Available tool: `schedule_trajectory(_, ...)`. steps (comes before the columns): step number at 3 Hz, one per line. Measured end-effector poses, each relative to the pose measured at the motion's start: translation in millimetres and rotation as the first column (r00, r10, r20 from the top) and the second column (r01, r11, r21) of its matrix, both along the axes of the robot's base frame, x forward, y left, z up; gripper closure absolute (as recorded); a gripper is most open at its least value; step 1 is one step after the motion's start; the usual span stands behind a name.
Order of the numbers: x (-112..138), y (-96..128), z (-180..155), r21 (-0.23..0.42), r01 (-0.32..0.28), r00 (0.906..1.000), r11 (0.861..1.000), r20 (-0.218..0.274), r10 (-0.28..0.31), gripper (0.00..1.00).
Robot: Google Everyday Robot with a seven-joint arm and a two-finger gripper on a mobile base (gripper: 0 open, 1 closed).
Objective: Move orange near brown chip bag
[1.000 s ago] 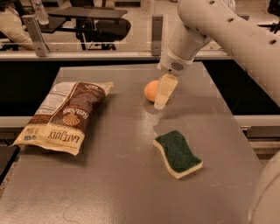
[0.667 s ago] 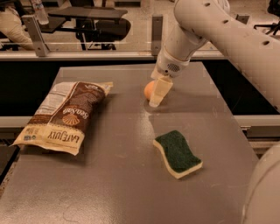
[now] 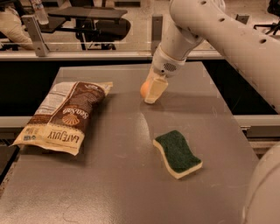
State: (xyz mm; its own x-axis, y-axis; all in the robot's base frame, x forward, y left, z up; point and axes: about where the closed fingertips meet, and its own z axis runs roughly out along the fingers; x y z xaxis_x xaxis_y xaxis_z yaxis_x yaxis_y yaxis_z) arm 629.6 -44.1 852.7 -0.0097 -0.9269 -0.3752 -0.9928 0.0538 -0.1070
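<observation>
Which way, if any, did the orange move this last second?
Yes: the orange shifted slightly left, toward the brown chip bag, with the gripper at it.

We log grey table top [image 3: 109, 183]: matte, scuffed, faint pale glare streak near centre. Gripper [image 3: 150, 92] low over far-middle part of table. Beyond far edge, pale metal rail [image 3: 87, 55] runs across view, carrying left post [image 3: 36, 34] and middle post [image 3: 156, 31], both short and upright. Dark band below rail on either side of table. Second pale ledge [image 3: 262, 122] at right, lower. Behind rail: light floor [image 3: 140, 13], dark desk [image 3: 74, 13], black chair [image 3: 111, 28]. Light warm, shadows soft.
</observation>
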Motion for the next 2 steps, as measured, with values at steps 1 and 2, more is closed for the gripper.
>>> schedule_trajectory(1,-21.7,33.8,3.9,0.029,-0.091,0.9956,0.995,-0.021,0.091,0.95)
schedule_trajectory(2,-42.7,67.9,-3.7,0.055,-0.177,0.9826,0.983,-0.049,0.179,1.00)
